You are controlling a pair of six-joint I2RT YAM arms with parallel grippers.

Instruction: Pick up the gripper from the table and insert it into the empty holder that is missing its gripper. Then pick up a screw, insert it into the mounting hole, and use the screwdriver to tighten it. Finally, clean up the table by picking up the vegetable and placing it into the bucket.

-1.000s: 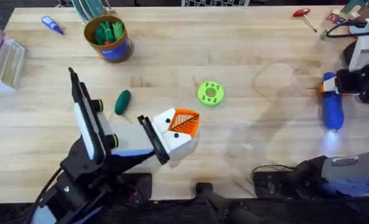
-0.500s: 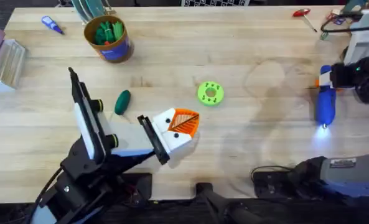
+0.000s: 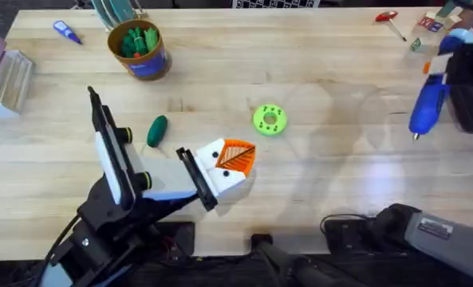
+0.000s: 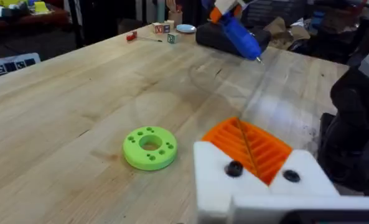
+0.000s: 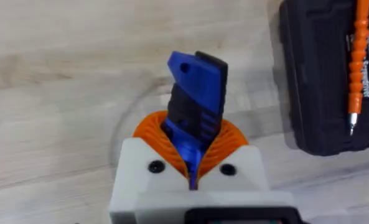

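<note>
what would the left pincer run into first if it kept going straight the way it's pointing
Probably nothing close: the left pincer points past the lime-green disc, which sits off to one side. Bare table follows, then the screwdriver held by the right pincer far ahead, though depth is unclear.

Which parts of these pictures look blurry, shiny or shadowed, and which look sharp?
Overhead view: the screwdriver and the right gripper holding it are smeared; pale glare lies on the table below them, and faint curved shadows beside them. Left wrist view: the lime-green disc is sharp, the room behind soft. Right wrist view: the screwdriver is fairly crisp, casting a soft shadow on the wood.
</note>
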